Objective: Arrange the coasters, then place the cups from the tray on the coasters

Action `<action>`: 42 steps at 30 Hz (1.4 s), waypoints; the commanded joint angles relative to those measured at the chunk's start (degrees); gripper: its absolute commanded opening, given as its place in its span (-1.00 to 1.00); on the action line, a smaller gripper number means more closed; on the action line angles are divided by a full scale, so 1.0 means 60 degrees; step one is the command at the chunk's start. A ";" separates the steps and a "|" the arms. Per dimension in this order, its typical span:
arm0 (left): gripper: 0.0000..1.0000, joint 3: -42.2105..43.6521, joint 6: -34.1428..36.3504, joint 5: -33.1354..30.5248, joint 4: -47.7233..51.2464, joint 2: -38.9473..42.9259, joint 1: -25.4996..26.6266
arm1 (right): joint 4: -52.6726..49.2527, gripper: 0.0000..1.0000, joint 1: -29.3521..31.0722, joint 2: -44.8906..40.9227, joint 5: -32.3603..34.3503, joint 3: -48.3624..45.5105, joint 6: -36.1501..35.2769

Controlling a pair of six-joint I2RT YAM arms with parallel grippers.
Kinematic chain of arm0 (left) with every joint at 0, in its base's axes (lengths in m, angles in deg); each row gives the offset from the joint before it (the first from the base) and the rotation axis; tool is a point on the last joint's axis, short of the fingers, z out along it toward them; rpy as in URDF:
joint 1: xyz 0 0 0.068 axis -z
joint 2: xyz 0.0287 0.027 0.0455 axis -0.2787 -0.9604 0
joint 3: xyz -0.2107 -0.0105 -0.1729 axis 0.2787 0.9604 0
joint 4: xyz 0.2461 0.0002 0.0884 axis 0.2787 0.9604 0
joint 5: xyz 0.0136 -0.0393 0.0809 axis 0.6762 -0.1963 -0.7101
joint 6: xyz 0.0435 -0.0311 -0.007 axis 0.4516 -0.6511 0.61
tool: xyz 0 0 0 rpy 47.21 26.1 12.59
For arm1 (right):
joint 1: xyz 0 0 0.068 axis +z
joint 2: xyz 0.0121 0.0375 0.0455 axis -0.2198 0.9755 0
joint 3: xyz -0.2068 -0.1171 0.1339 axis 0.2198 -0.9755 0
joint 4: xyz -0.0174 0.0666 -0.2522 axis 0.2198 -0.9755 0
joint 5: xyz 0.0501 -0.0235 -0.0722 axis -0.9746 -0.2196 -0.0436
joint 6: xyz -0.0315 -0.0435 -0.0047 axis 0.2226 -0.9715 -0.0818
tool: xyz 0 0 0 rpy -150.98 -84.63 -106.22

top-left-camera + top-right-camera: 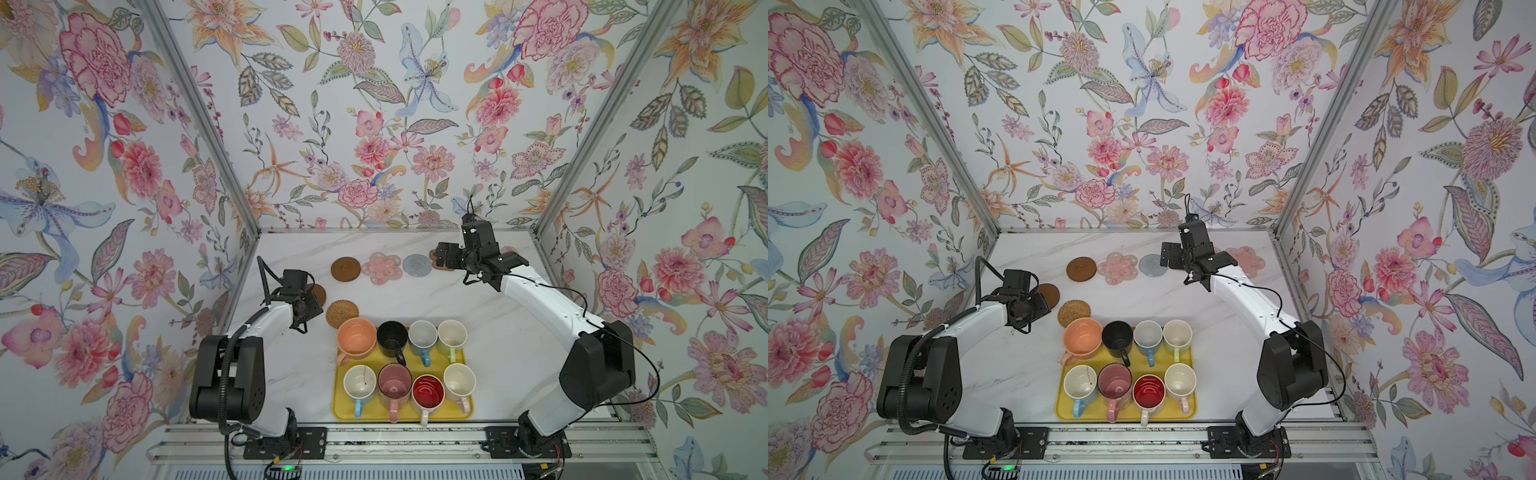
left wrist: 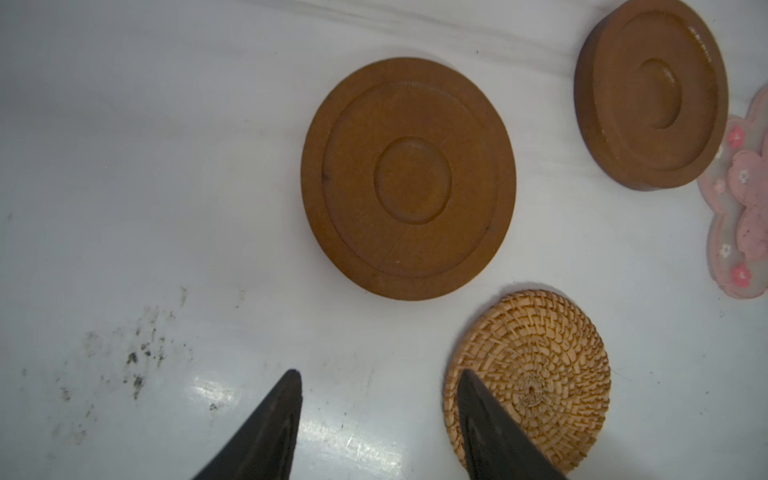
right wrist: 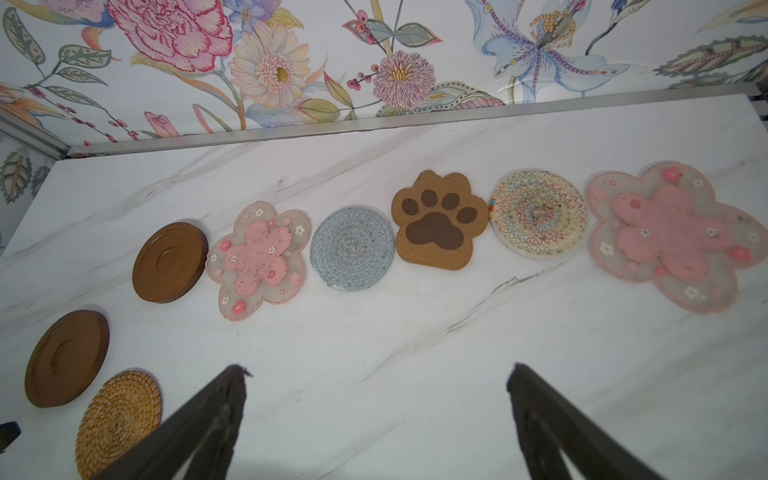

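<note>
Six coasters lie in a row near the back wall: a brown disc (image 3: 169,262), pink flower (image 3: 257,259), grey round (image 3: 352,248), brown paw (image 3: 439,220), zigzag-patterned round (image 3: 538,214) and a second pink flower (image 3: 673,237). Nearer lie another brown disc (image 2: 409,178) and the rattan round (image 2: 536,374). My left gripper (image 2: 380,374) is open over bare table, one finger above the rattan's edge. High above the table before the row, my right gripper (image 3: 377,368) is wide open and empty. Several cups, among them peach (image 1: 356,336) and black (image 1: 392,337), stand on the yellow tray (image 1: 340,409).
The marble table is enclosed by floral walls on three sides. Dark smudges (image 2: 137,361) mark the table beside the left gripper. The tray sits at the front middle between the two arm bases, with the rattan coaster just behind its peach cup.
</note>
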 commanded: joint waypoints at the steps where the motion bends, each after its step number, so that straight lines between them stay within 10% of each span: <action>1: 0.20 0.0087 0.0033 -0.0261 0.0056 -0.0205 0.0007 | 0.0130 0.99 0.0090 -0.0372 0.0107 -0.0229 0.0107; 33: -0.01 -0.2047 0.0914 0.0092 -0.0501 -0.3236 -0.0277 | 0.0091 0.99 0.0060 -0.0902 0.0455 -0.0700 0.0141; 42: 0.19 -0.1668 0.0742 -0.0189 -0.0519 -0.1562 -0.0514 | 0.0051 0.98 0.0053 -0.0815 0.0415 -0.0625 0.0168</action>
